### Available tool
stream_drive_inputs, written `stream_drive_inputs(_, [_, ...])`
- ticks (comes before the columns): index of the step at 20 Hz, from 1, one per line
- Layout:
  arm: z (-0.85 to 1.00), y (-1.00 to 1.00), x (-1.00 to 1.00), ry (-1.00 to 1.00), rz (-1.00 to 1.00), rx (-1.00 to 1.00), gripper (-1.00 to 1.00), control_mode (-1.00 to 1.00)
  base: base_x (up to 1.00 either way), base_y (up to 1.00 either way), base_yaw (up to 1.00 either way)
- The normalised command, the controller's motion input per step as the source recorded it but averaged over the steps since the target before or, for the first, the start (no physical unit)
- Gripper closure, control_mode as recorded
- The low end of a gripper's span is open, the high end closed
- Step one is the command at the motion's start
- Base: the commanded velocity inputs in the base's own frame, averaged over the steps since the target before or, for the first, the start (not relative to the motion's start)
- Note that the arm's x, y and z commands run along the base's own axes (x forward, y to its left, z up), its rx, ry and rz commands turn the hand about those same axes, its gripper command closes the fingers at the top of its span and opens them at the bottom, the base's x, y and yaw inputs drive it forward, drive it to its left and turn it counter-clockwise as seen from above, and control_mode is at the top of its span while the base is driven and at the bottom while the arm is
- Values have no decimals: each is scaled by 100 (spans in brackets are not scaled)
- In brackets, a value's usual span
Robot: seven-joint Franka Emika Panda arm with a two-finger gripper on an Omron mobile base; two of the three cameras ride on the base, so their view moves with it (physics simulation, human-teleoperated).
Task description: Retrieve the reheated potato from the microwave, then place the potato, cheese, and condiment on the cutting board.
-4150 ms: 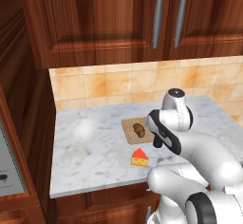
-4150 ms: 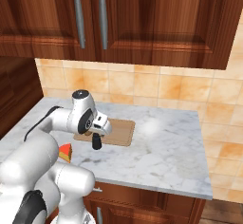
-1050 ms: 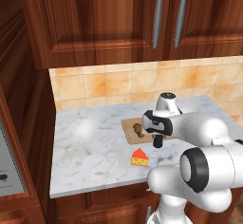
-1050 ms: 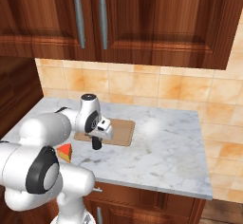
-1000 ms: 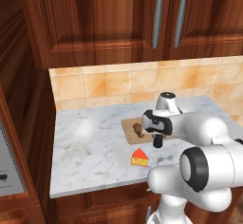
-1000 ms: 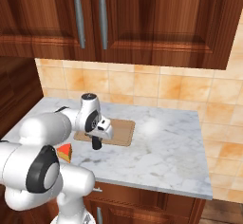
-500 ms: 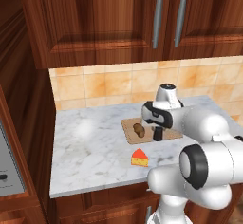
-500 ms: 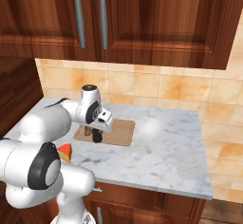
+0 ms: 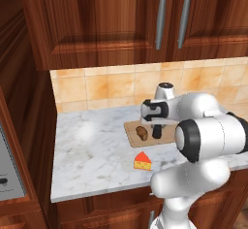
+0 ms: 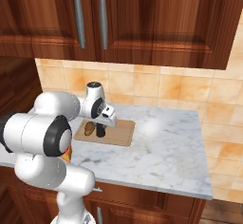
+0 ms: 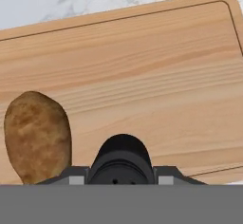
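Observation:
The cutting board (image 9: 131,128) (image 10: 119,133) (image 11: 142,71) lies on the marble counter near the tiled wall. On its left part rests the potato (image 9: 142,133) (image 10: 88,128) (image 11: 38,135). My gripper (image 9: 157,122) (image 10: 100,122) (image 11: 121,174) is shut on the dark condiment (image 9: 157,131) (image 10: 100,131) (image 11: 121,159), held upright right beside the potato over the board. Whether its base touches the wood I cannot tell. The cheese (image 9: 142,161) (image 10: 69,154) sits on the counter in front of the board. A light-grey side of the microwave (image 9: 8,174) shows at the far left.
Wooden wall cabinets (image 9: 145,19) with metal handles hang above the counter. The marble counter (image 10: 166,147) stretches to the right of the board, and its front edge lies just past the cheese. My own arm covers the board's right end in the left base view.
My gripper has carried the condiment from just in front of the board back over it, ending next to the potato. The potato and cheese have stayed put.

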Motion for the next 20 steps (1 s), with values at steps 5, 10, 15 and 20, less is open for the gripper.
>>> stream_drive_inputs(5, [-16, -3, 36, 5, 0, 0, 100, -100, 0, 0, 0])
stream_drive_inputs(10, [-21, -5, 19, 0, 0, 2, 100, -100, 0, 0, 0])
stream_drive_inputs(15, [-24, 0, 4, -10, 0, 6, 100, -100, 0, 0, 0])
stream_drive_inputs(20, [-38, 1, -10, -11, 0, 1, 100, -100, 0, 0, 0])
